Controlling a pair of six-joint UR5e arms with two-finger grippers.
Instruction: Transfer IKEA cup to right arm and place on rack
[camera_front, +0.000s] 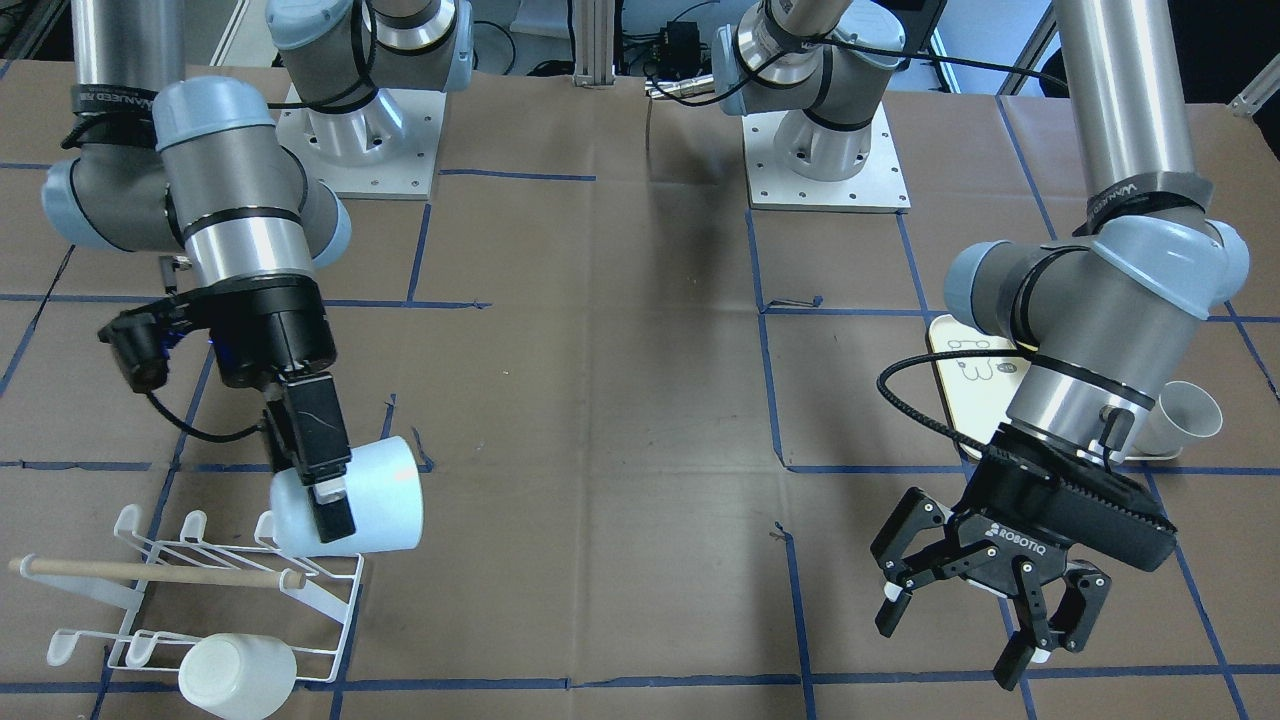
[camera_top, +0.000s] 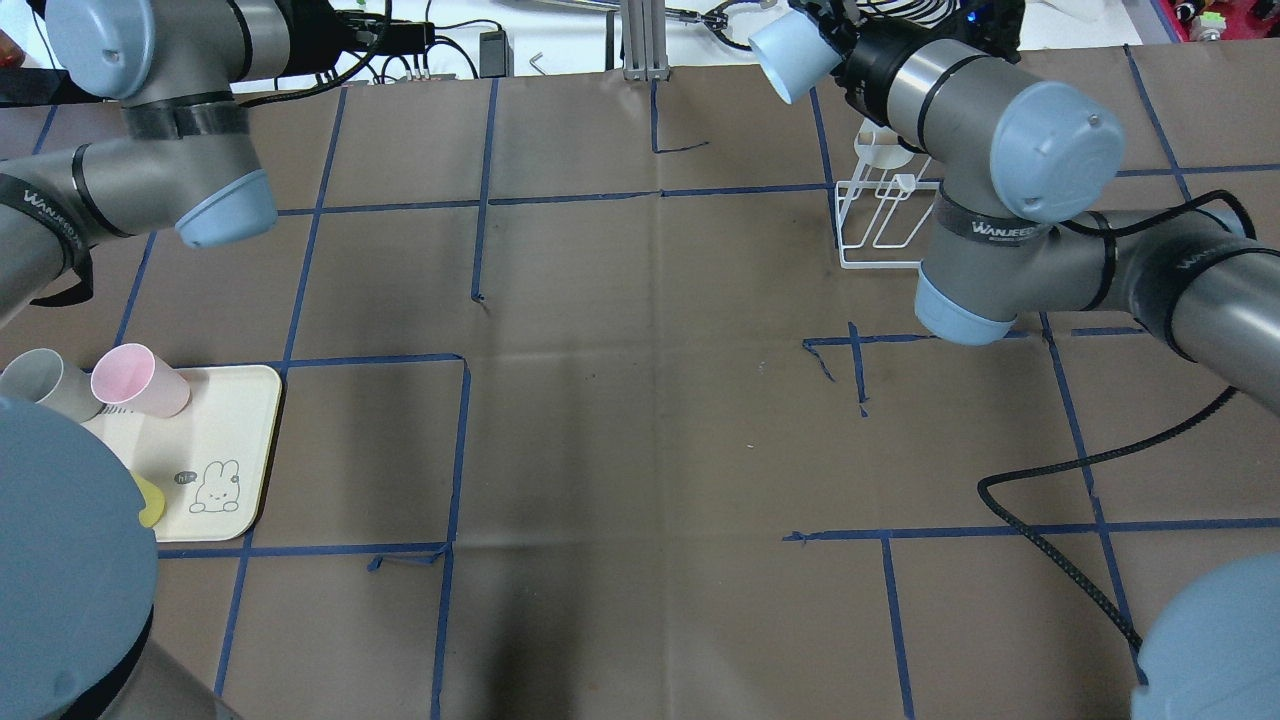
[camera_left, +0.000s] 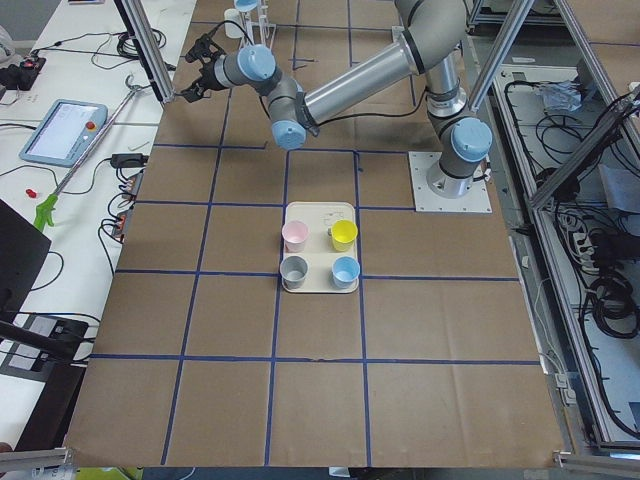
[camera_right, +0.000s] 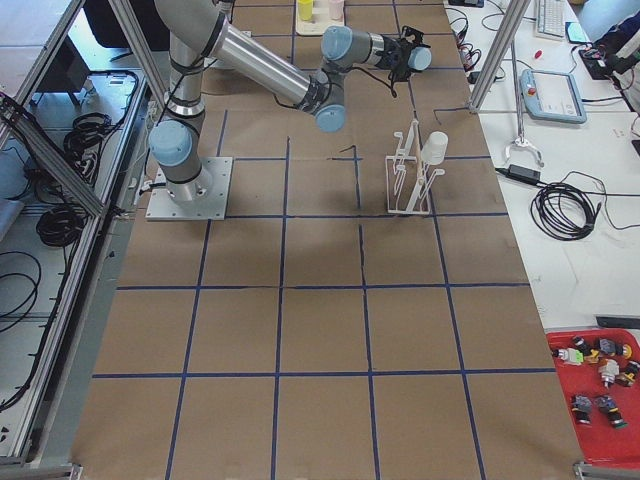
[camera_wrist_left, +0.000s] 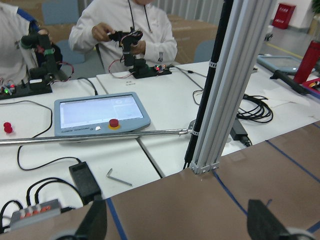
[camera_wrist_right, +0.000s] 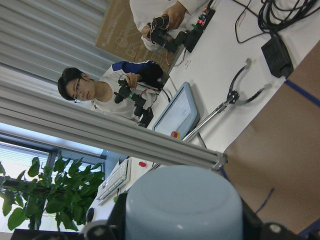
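My right gripper (camera_front: 330, 510) is shut on a pale blue cup (camera_front: 365, 495) and holds it on its side, just above the near corner of the white wire rack (camera_front: 200, 590). The cup also shows in the overhead view (camera_top: 795, 55) and fills the bottom of the right wrist view (camera_wrist_right: 182, 205). The rack has a wooden dowel (camera_front: 150, 573) across it and a white cup (camera_front: 237, 675) on a front prong. My left gripper (camera_front: 960, 630) is open and empty, high over the table far from the rack; its fingertips (camera_wrist_left: 265, 220) show nothing between them.
A cream tray (camera_top: 220, 450) on my left holds a pink cup (camera_top: 140, 380), a grey cup (camera_top: 40, 385) and a yellow cup (camera_top: 150, 505). Brown paper with blue tape lines covers the table. Operators sit beyond the far edge (camera_wrist_left: 125, 30).
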